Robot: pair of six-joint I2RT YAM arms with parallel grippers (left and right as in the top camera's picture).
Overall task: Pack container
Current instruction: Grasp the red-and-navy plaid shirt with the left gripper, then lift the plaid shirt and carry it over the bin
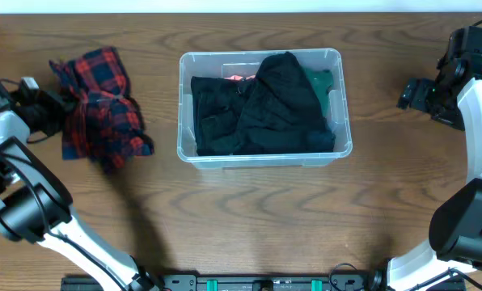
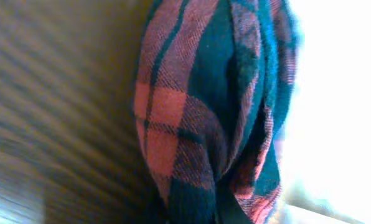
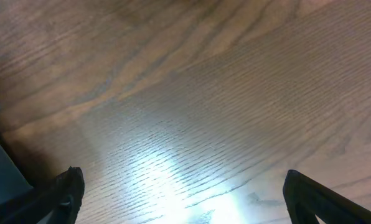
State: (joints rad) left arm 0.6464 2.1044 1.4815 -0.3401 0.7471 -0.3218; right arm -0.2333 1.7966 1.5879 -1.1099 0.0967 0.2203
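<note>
Flanking one container (image 1: 262, 158), one plaid garment (image 1: 100, 113); right jaws apart, left jaws closed on the garment.

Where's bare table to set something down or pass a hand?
Free: table on the robot's side of the container, and between it and the right gripper. Crowded: plaid garment left of it; container is full of dark clothes.
</note>
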